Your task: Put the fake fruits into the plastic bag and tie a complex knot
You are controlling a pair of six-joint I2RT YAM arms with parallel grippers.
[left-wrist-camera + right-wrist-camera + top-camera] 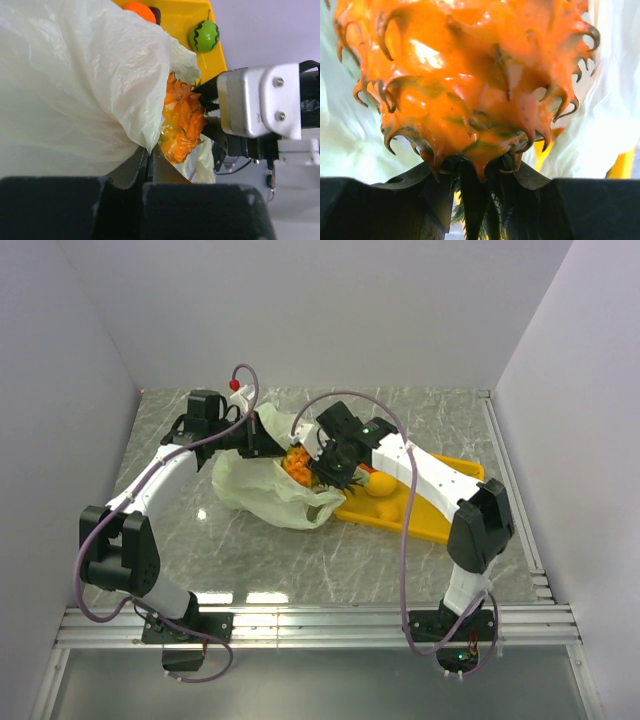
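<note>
pale-green bag (262,495), top view: left of centre; left gripper (262,440) pinched shut on its rim.
pineapple (182,120), left wrist view: centre right, at bag mouth; spikes could snag film.
right gripper (475,195), right wrist view: clamped on leaves; thin hold may slip.

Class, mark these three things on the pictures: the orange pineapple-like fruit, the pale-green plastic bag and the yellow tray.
pineapple-like fruit (470,75): right wrist view, middle of its spiky orange body.
plastic bag (75,90): left wrist view, its crinkled side wall.
yellow tray (468,469): top external view, bare far right corner.
</note>
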